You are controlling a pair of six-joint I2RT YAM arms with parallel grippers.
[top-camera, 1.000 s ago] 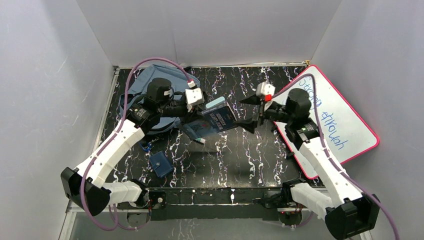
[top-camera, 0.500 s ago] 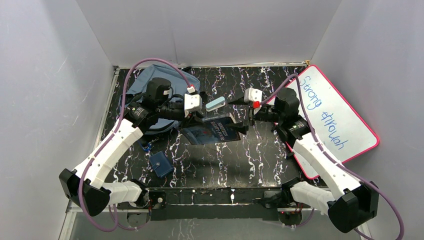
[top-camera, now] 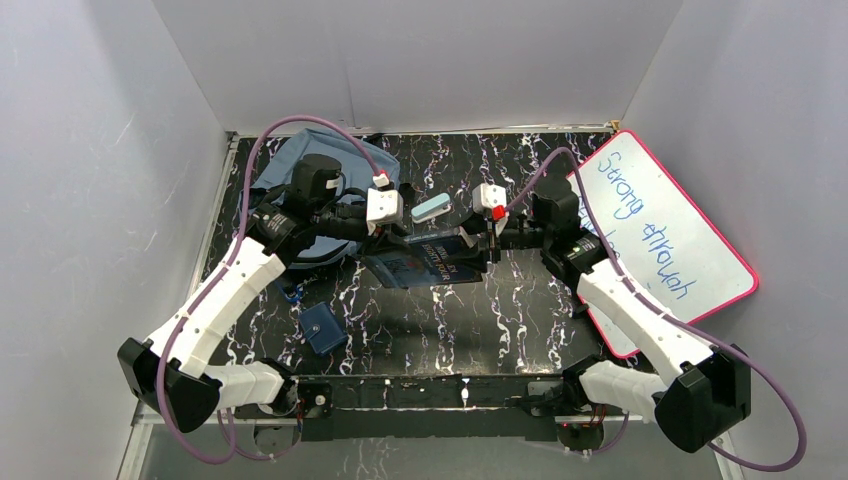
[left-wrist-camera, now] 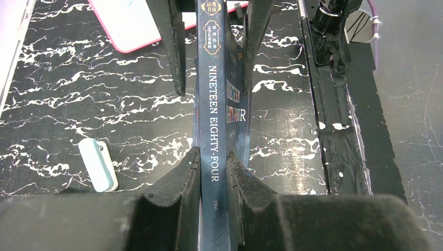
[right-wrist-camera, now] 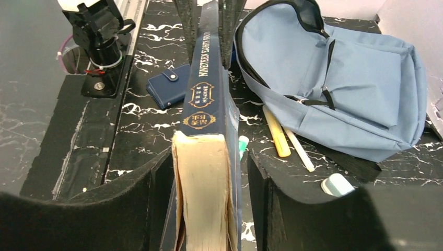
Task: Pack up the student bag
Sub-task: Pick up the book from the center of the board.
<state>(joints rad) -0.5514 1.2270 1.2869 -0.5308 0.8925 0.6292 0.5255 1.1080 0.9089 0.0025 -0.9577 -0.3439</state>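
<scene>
Grey walls (top-camera: 450,60) box in a black marbled table (top-camera: 500,320); from above, the bag (top-camera: 300,160) lies at its far left behind the left arm (top-camera: 240,280), and the book (top-camera: 425,262) is held spine-up mid-table between the two arms, likely for a handover or two-armed carry to the bag. Left wrist: left gripper (left-wrist-camera: 211,157) pinches the spine end, jaws narrow. Right wrist: right gripper (right-wrist-camera: 209,157) straddles the other end, gaps beside both covers, not gripping

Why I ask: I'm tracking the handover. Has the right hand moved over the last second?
Yes. In the top view the right hand has moved left, away from the whiteboard, and now straddles the end of the Nineteen Eighty-Four book.
</scene>
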